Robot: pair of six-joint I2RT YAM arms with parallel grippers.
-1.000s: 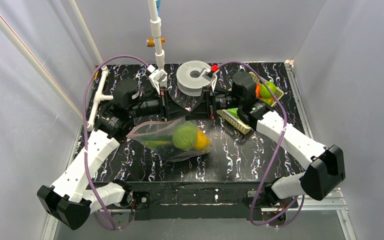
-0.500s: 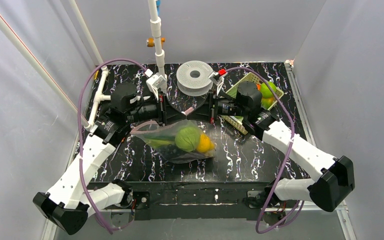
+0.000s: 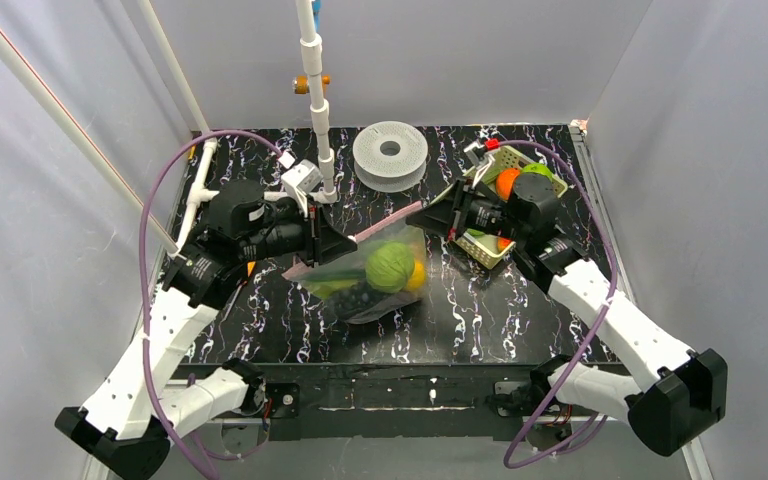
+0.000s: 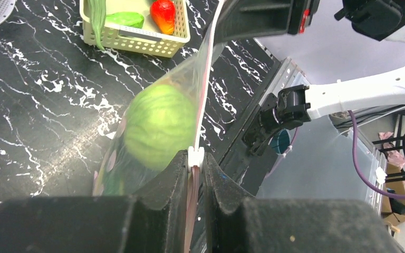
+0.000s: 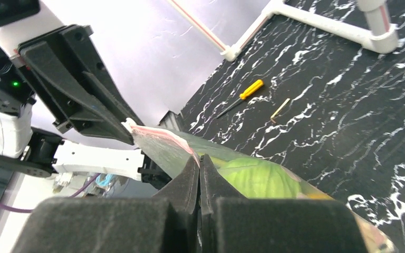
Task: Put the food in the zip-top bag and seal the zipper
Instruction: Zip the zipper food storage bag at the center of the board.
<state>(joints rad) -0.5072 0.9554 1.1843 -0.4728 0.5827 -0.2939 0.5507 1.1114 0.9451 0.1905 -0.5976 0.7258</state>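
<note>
In the zip-top bag (image 3: 385,305) sits the food (image 3: 390,265); left hand (image 3: 345,245) and right hand (image 3: 415,215) both pinch its zipper (image 3: 375,228).

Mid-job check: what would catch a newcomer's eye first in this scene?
The clear zip-top bag sits mid-table, its pink zipper pinched partway along by the left gripper, at one end by the right gripper. Inside it lie a pale green round head and a yellow piece.

From above, the right arm (image 3: 610,310) hides much of the basket (image 3: 488,252). Inside the bag (image 3: 375,300), the pieces (image 3: 355,292) beside the round green head (image 3: 390,266) blur together.
</note>
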